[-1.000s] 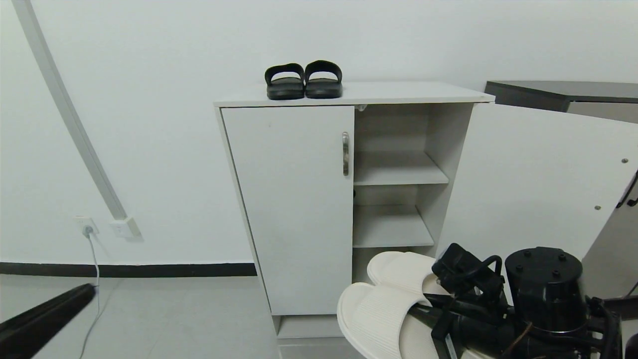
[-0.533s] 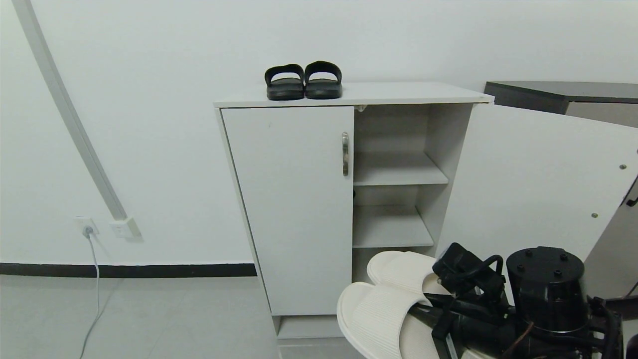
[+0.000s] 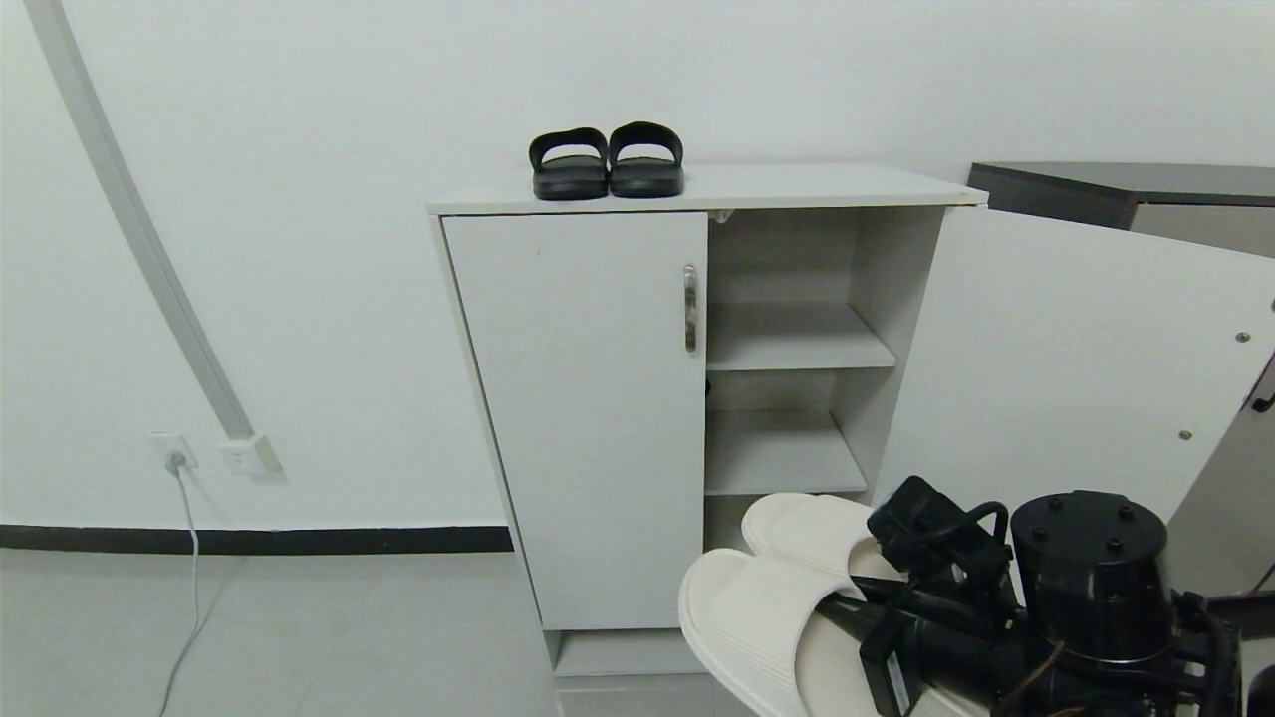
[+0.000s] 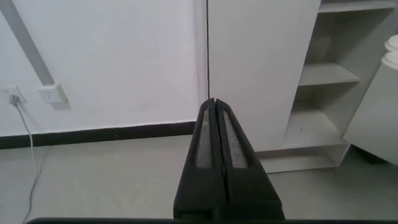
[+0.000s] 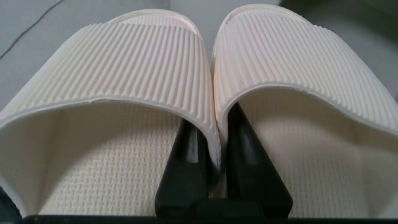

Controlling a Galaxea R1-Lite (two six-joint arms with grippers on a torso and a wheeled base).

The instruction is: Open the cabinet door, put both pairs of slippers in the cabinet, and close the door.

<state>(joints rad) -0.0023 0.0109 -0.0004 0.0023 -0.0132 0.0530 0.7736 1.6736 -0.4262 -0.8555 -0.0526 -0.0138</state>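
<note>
The left gripper (image 4: 214,107) hangs with its fingers pressed together, apart from the cabinet (image 3: 817,184) and facing its left edge. The black slippers (image 3: 607,161) sit side by side on the cabinet's top, above the shut left door (image 3: 588,418). The right door (image 3: 1066,349) stands swung open, shelves (image 3: 797,344) showing. Low before that opening, the right gripper (image 5: 212,134) pinches the white slippers (image 3: 777,597) by their touching inner edges — toes toward the shelves.

The white slippers (image 3: 767,607) hide most of the lowest compartment of the cabinet (image 3: 588,418).
</note>
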